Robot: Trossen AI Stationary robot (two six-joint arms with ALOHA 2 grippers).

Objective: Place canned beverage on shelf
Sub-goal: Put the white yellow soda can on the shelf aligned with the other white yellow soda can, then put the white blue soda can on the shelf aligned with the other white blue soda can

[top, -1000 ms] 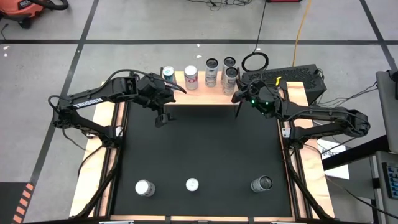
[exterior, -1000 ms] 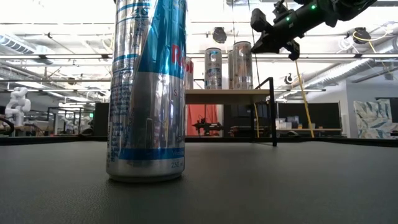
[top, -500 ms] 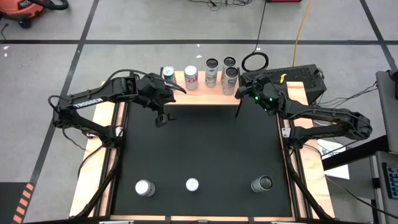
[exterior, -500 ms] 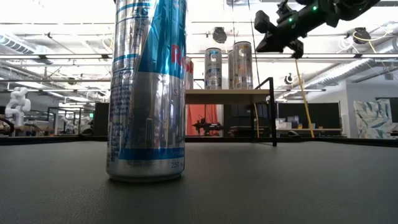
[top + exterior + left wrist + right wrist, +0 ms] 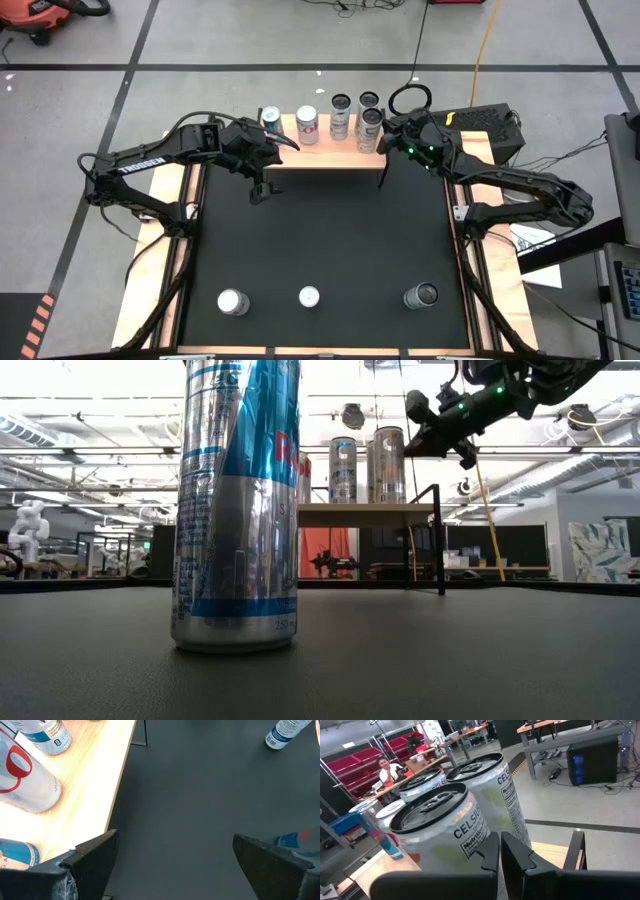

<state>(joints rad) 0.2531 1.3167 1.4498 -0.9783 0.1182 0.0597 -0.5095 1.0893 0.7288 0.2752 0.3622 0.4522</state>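
The shelf (image 5: 322, 152), pale wood on thin black legs, stands at the table's far edge. Several cans stand on its top; two pale Celsius cans (image 5: 445, 825) (image 5: 490, 785) are at its right end (image 5: 371, 122). My right gripper (image 5: 386, 127) (image 5: 500, 847) is shut, level, at that end, its fingertips right by the nearer Celsius can. My left gripper (image 5: 258, 160) (image 5: 175, 855) hangs open above the shelf's left end with nothing between its fingers. Three more cans (image 5: 233, 301) (image 5: 309, 297) (image 5: 421, 296) stand upright by the table's near edge. My right gripper points its shut fingertips (image 5: 492, 842) level, from the table's right, at the side wall (image 5: 470, 842) of the nearer Celsius can on the shelf. I cannot tell whether they touch it. The can stands upright on the shelf.
A red-and-white can (image 5: 27, 777) and a blue one (image 5: 15, 855) stand at the shelf's left end under my left gripper. The black mat (image 5: 320, 240) between the shelf and the near cans is bare. In the low view the middle near can (image 5: 238, 500) fills the foreground.
My right gripper, still shut, has swung toward the table's far edge, from beside the shelf's right front leg up to the Celsius cans at the shelf's right end. The cans stand where they were.
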